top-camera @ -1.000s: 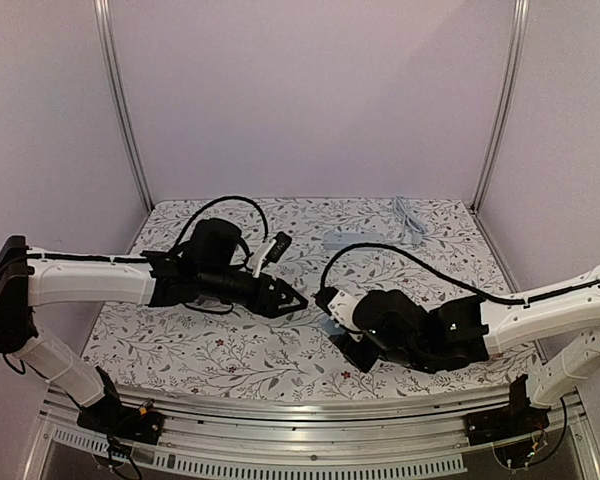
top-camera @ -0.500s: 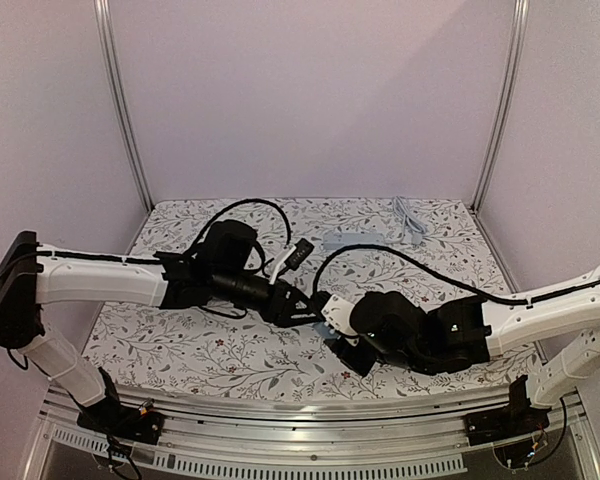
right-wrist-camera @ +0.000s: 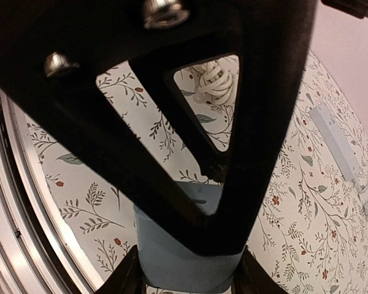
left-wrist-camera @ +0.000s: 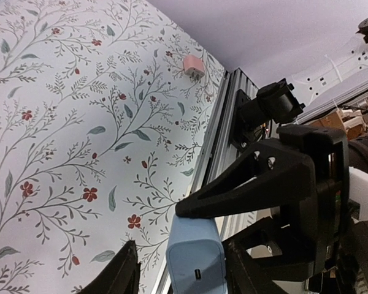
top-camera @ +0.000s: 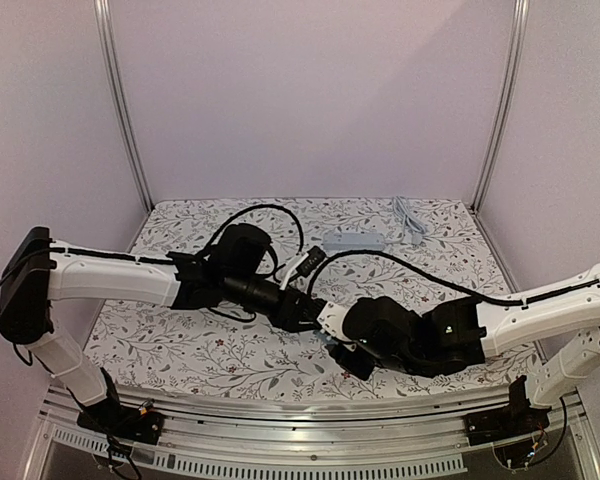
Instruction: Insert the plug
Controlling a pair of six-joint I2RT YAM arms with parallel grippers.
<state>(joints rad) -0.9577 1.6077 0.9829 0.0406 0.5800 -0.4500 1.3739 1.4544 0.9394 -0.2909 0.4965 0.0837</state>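
A light blue plug adapter (left-wrist-camera: 195, 260) is held in my right gripper (right-wrist-camera: 189, 272), which is shut on it well above the table near the front centre (top-camera: 330, 325). My left gripper (left-wrist-camera: 181, 269) is open, with its fingers on either side of the same plug; a gap shows on its left side. In the top view my left gripper (top-camera: 302, 316) meets my right gripper (top-camera: 340, 340). One right finger (left-wrist-camera: 264, 177) lies across the plug's top. The grey power strip (top-camera: 353, 241) lies at the back centre, also in the right wrist view (right-wrist-camera: 334, 138).
A coiled white cable (top-camera: 410, 216) lies at the back right, also in the right wrist view (right-wrist-camera: 213, 82). A small pink plug (left-wrist-camera: 193, 65) sits near the table's front metal rail (left-wrist-camera: 224, 116). A black cable (top-camera: 420, 265) loops over the floral table cover.
My left arm has reached to the right, from left of centre to my right gripper, and its open fingers now stand around the plug. My right gripper has barely moved.
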